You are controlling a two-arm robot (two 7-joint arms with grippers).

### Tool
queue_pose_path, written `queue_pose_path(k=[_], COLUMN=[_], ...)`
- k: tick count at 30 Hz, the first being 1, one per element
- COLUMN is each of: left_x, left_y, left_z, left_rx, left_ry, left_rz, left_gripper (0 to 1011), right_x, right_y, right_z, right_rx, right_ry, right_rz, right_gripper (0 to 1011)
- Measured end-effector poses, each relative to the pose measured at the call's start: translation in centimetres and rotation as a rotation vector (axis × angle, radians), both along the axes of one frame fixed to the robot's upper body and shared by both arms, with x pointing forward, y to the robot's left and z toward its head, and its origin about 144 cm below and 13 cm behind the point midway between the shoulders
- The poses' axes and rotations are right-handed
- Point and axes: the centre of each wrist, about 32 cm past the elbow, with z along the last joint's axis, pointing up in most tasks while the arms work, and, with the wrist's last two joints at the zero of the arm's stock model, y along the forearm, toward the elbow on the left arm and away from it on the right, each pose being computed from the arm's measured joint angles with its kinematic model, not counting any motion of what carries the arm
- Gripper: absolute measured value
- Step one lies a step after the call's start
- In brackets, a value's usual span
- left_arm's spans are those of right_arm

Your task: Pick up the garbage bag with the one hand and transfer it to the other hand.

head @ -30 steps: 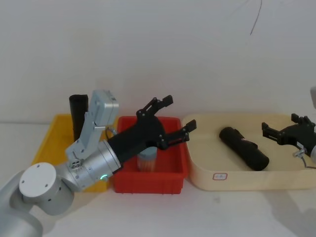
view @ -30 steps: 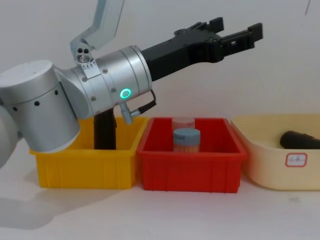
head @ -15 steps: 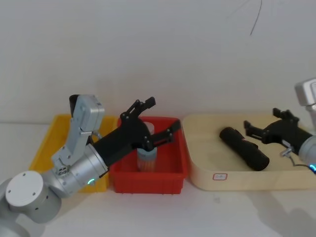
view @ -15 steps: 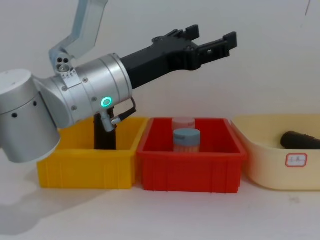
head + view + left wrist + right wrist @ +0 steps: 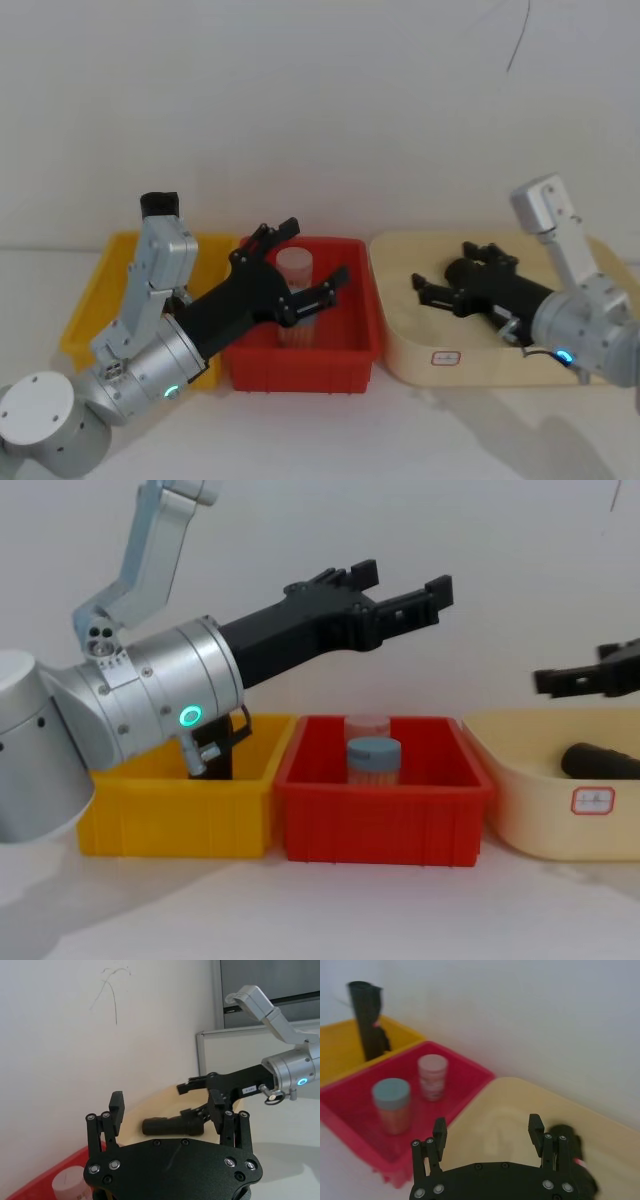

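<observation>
Two black rolls on the counter (image 5: 470, 430), so don't mix them up. The garbage bag (image 5: 157, 205) stands upright at the back of the yellow bin (image 5: 95, 290), and nothing is touching it. The second black roll (image 5: 600, 762) lies on its side in the cream tray (image 5: 400, 350).

The left end effector (image 5: 315, 250), on the arm with the green ring light, hangs in the air above the red bin (image 5: 365, 300). Its fingers are spread wide and hold nothing. From the chest view it sits well above the bin rim and points toward the tray side. The red bin holds a jar with a blue lid (image 5: 373, 758) and a clear cup (image 5: 293, 262) behind it.

The right end effector (image 5: 442, 268), on the arm with the blue ring light, is over the cream tray, above the near end of the lying roll. Its fingers are spread too, with nothing between them.
</observation>
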Motion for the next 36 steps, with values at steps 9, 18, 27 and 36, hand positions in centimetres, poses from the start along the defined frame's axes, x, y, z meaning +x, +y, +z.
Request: queue_pose_path(k=[9,18,27,36], left_x=[-0.7,-1.0,-1.1,-1.2], left_y=[0.2,0.2,0.2,0.1], left_z=[-0.9,-1.6,-2.1,-2.3], left_rx=[-0.006,-0.014,-0.023,-0.026], left_ry=[0.021,0.027,0.026,0.025], left_rz=[-0.01,-0.045,-0.078,-0.093], left_gripper=[1000,1000,1000,1000], right_x=[1.2,2.0,2.9,3.9], right_y=[2.4,3.9,5.1,6.1], right_z=[-0.5,-0.5,-0.4,-0.7], right_rx=[0.011,0.017,0.024,0.026], right_ry=[0.023,0.028,0.034,0.053], right_rz=[0.095,0.152,0.211,0.268], right_gripper=[1001,1001,1001,1001])
